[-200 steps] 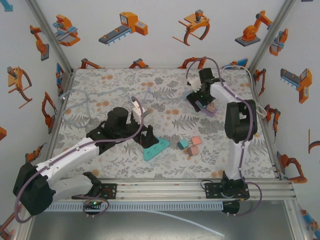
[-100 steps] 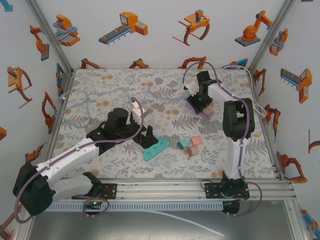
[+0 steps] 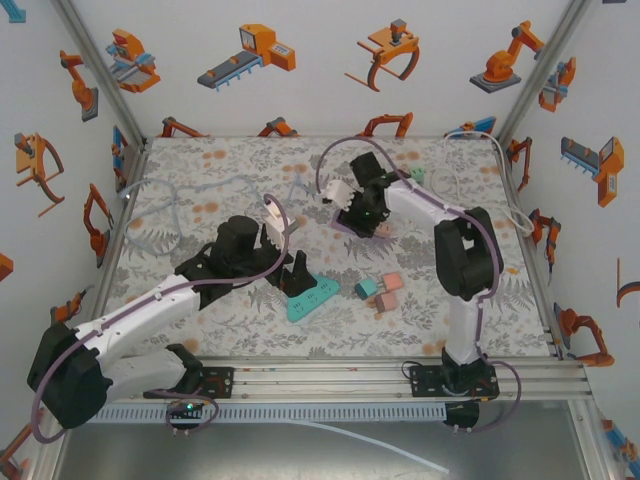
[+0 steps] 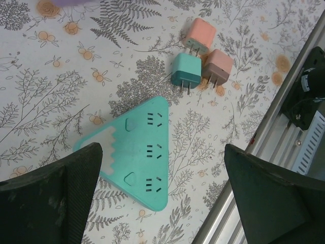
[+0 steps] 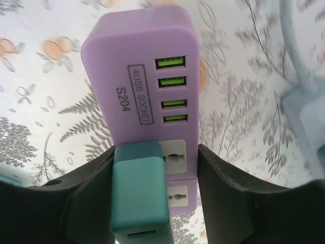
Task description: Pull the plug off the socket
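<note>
Printed on the purple power strip (image 5: 139,66), beside four green USB ports, are the words "4USB SOCKET" in a box and "S204" next to it; no other writing can be read. The table (image 3: 230,330) is covered with a grey leaf-and-flower print dotted with orange, an aluminium rail (image 3: 330,378) runs along its near edge, and the white walls (image 3: 250,55) carry orange pictures of robot arms and grippers. A teal plug (image 5: 139,198) sits in the socket of the purple strip, at the end away from the USB ports. The right gripper (image 5: 156,152) straddles that end towards the back of the table, its two fingers (image 5: 228,193) pressed against the long sides of the strip, with the plug between them, against the left finger and apart from the right one. The left gripper (image 4: 161,150) hangs with its jaws spread wide above a teal triangular power strip (image 4: 137,152) near the middle of the table, holding nothing. Just beside that triangle lie three loose plugs, touching one another: a pink plug (image 4: 200,34), a small teal plug (image 4: 184,71) and a dusky pink plug (image 4: 219,67). A pale cable (image 3: 170,200) loops across the far left of the table.
</note>
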Controlling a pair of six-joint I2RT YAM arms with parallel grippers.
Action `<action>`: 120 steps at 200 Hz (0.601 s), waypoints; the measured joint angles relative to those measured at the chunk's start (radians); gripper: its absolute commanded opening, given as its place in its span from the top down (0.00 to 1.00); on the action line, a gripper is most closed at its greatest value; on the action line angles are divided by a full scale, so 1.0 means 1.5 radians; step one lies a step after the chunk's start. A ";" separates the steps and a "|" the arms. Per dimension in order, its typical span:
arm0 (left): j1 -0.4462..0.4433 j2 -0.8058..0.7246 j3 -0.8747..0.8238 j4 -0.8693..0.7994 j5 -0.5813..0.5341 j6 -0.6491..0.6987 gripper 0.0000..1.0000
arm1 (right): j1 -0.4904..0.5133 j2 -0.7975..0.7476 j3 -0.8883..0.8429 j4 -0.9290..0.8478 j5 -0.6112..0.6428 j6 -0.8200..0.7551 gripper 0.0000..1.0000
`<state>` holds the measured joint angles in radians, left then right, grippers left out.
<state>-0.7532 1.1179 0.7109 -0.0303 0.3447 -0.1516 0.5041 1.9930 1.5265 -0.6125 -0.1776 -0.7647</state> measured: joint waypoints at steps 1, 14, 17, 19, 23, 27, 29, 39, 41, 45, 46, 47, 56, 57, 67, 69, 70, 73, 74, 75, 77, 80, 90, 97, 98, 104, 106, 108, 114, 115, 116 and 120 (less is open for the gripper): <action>0.000 0.000 0.000 0.000 -0.001 0.000 0.03 | 0.002 0.000 0.000 0.001 -0.001 -0.003 0.60; 0.000 0.000 0.000 0.000 -0.006 -0.003 0.03 | 0.017 0.001 0.000 0.005 -0.011 -0.027 0.60; 0.000 0.000 0.000 0.000 -0.006 -0.003 0.03 | 0.020 0.002 0.001 0.006 -0.013 -0.033 0.59; 0.000 0.000 0.000 0.000 -0.006 -0.003 0.03 | 0.023 0.002 0.002 0.005 -0.014 -0.038 0.59; 0.000 0.000 0.000 0.000 -0.008 -0.003 0.03 | 0.027 0.004 0.003 0.005 -0.015 -0.046 0.59; 0.000 -0.001 -0.001 0.000 -0.008 -0.004 0.03 | 0.031 0.006 0.006 0.005 -0.016 -0.052 0.58; 0.000 -0.001 -0.001 0.000 -0.009 -0.005 0.03 | 0.033 0.008 0.007 0.005 -0.016 -0.057 0.58; 0.000 -0.004 -0.002 0.000 -0.011 -0.006 0.03 | 0.043 0.020 0.019 0.003 -0.017 -0.074 0.57; 0.000 -0.004 -0.002 0.000 -0.012 -0.006 0.03 | 0.045 0.022 0.022 0.003 -0.016 -0.076 0.56; 0.000 -0.005 -0.003 0.000 -0.014 -0.008 0.03 | 0.049 0.029 0.028 0.001 -0.016 -0.082 0.56; 0.000 -0.006 -0.003 0.000 -0.014 -0.008 0.03 | 0.050 0.031 0.030 0.001 -0.016 -0.083 0.55; 0.000 -0.006 -0.003 0.000 -0.014 -0.008 0.03 | 0.051 0.033 0.032 0.000 -0.016 -0.085 0.55; 0.000 -0.010 -0.006 -0.001 -0.018 -0.008 0.03 | 0.060 0.048 0.047 -0.003 -0.016 -0.094 0.54; 0.000 -0.010 -0.006 -0.001 -0.019 -0.008 0.03 | 0.060 0.050 0.048 -0.004 -0.016 -0.095 0.54; 0.000 -0.013 -0.008 -0.001 -0.023 -0.009 0.03 | 0.069 0.067 0.061 -0.005 -0.016 -0.103 0.51; 0.000 -0.014 -0.008 -0.001 -0.024 -0.010 0.03 | 0.071 0.069 0.062 -0.006 -0.017 -0.105 0.51; 0.000 -0.014 -0.008 -0.001 -0.024 -0.010 0.03 | 0.072 0.071 0.063 -0.006 -0.017 -0.105 0.50; 0.000 -0.015 -0.009 -0.001 -0.025 -0.010 0.03 | 0.074 0.074 0.065 -0.007 -0.018 -0.107 0.49; 0.000 -0.015 -0.009 -0.001 -0.025 -0.010 0.03 | 0.075 0.076 0.066 -0.008 -0.018 -0.109 0.49; 0.000 -0.016 -0.009 -0.001 -0.026 -0.010 0.03 | 0.075 0.077 0.067 -0.008 -0.018 -0.110 0.49; 0.000 -0.016 -0.009 -0.001 -0.026 -0.010 0.03 | 0.077 0.080 0.068 -0.008 -0.019 -0.111 0.48; 0.000 -0.016 -0.009 -0.001 -0.026 -0.011 0.03 | 0.079 0.082 0.070 -0.009 -0.020 -0.112 0.48; 0.000 -0.016 -0.009 -0.001 -0.028 -0.011 0.03 | 0.085 0.091 0.072 -0.011 -0.023 -0.117 0.46; -0.001 -0.016 -0.009 -0.001 -0.029 -0.012 0.03 | 0.088 0.094 0.073 -0.014 -0.024 -0.120 0.44; -0.001 -0.016 -0.009 -0.001 -0.029 -0.012 0.03 | 0.089 0.094 0.073 -0.014 -0.024 -0.120 0.43; -0.001 -0.016 -0.009 -0.001 -0.031 -0.013 0.03 | 0.090 0.095 0.073 -0.017 -0.027 -0.122 0.41; -0.001 -0.016 -0.009 -0.001 -0.031 -0.013 0.03 | 0.091 0.095 0.074 -0.018 -0.027 -0.122 0.41; -0.001 -0.016 -0.009 -0.001 -0.031 -0.013 0.03 | 0.091 0.095 0.074 -0.018 -0.027 -0.123 0.40; -0.001 -0.016 -0.009 -0.001 -0.032 -0.013 0.03 | 0.092 0.095 0.076 -0.021 -0.029 -0.124 0.39; -0.001 -0.016 -0.009 -0.001 -0.032 -0.013 0.03 | 0.092 0.095 0.077 -0.021 -0.029 -0.125 0.39; -0.001 -0.016 -0.009 -0.001 -0.032 -0.013 0.03 | 0.093 0.095 0.077 -0.022 -0.029 -0.125 0.39; -0.001 -0.016 -0.009 -0.001 -0.033 -0.013 0.03 | 0.093 0.095 0.080 -0.023 -0.029 -0.125 0.39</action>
<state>-0.7540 1.0935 0.6968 -0.0311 0.2951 -0.1707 0.6434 2.1357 1.6463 -0.6476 -0.2207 -0.9520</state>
